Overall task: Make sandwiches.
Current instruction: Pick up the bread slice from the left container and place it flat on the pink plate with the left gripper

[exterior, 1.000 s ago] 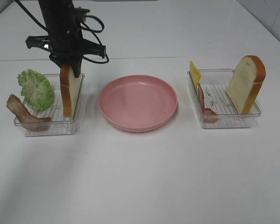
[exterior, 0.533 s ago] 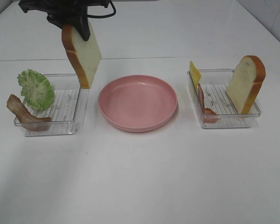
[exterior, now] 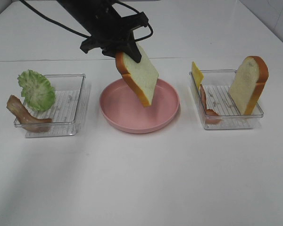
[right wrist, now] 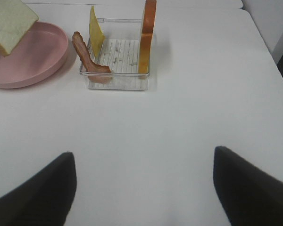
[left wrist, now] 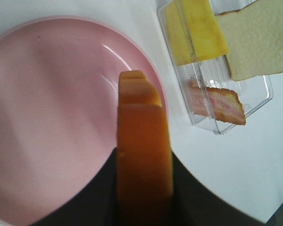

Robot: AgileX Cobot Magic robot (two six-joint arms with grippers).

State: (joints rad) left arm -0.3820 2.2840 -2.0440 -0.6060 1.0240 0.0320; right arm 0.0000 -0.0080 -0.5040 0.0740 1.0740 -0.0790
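Your left arm is reaching in from the top left of the overhead frame, slanting down toward the centre. Your left gripper (exterior: 126,51) is pinching narrowly on the top crust of a bread slice (exterior: 139,77). The slice is hanging tilted above the upper left part of the pink plate (exterior: 165,117), centre of frame, with its lower corner pointing down and appearing clear of the plate.

Your right gripper (right wrist: 144,188) is hovering high over the white table (exterior: 141,179) with its jaws spread wide and nothing between them.

At the right of the frame, the right tray (exterior: 226,123) is holding a second bread slice (exterior: 247,84) leaning upright, a cheese slice (exterior: 197,74) propped on edge and a bacon strip (exterior: 205,104). At the left, the left tray (exterior: 73,101) is carrying a lettuce leaf (exterior: 36,89) and a second bacon strip (exterior: 23,115) against its left wall.
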